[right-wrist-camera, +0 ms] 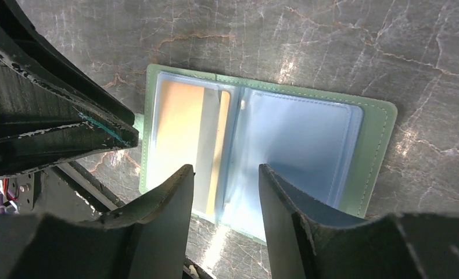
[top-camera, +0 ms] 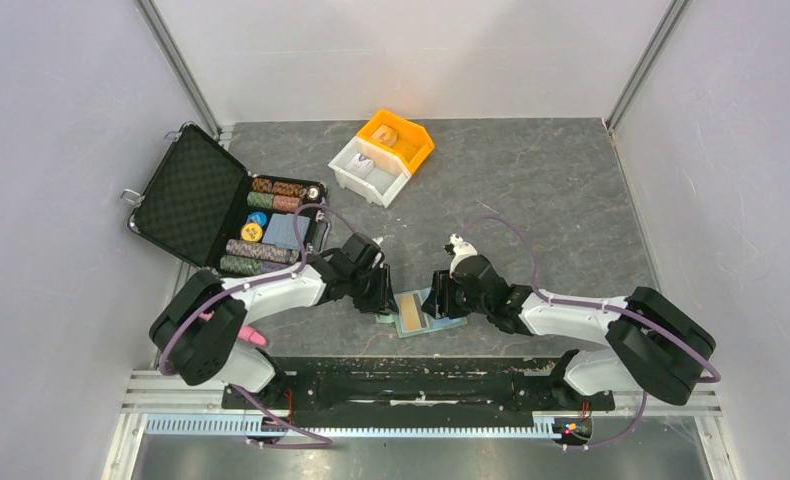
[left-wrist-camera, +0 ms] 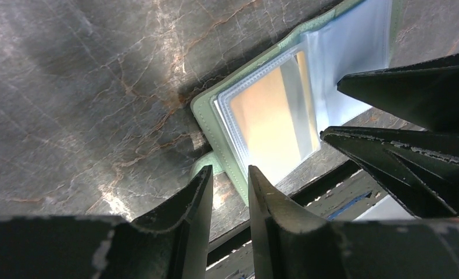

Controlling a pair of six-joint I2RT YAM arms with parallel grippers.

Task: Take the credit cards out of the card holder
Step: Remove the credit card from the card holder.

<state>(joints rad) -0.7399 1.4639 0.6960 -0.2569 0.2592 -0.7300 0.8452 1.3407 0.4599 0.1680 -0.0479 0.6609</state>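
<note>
Card holder (right-wrist-camera: 379, 139) — open, orange card (right-wrist-camera: 178, 128) inside

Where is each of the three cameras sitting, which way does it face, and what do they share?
Top external: above and behind the bases, looking down on the table; both arms show, left hand and right hand at the open holder.
Left wrist: low on the left arm, looking past its own fingers at the holder's orange card; right hand's fingers at right.
Right wrist: looking down between its own fingers at the whole holder; left hand's fingers upper left.
Shared: all see holder and card.
</note>
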